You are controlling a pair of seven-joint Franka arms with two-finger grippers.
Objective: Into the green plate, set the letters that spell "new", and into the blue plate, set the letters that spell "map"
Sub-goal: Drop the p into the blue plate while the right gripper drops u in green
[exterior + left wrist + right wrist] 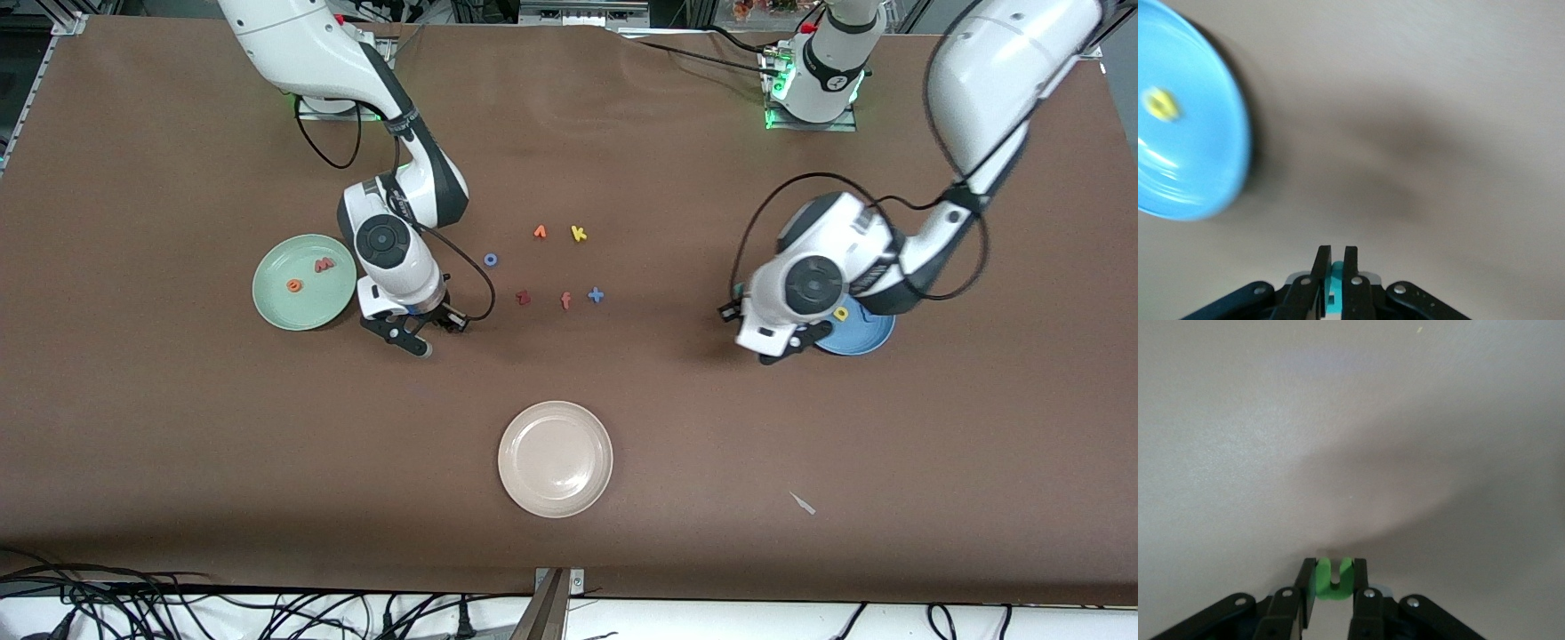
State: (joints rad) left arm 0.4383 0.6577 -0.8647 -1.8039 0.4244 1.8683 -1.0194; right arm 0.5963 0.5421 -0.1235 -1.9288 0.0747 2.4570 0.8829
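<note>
Four of six letters are plated: orange e [294, 285] and salmon w [324, 264] in the green plate [276, 307], yellow a [840, 313] and blue m in the blue plate [867, 342]. Right end effector [1333, 583] pinches the green n [1333, 579], green plate just beside it. Left end effector [1337, 270] pinches the teal p [1335, 280], blue plate beside it. Blue m partly hidden.

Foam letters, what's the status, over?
Right gripper shut on green foam n. Left gripper shut on teal foam p beside round blue plate.
</note>
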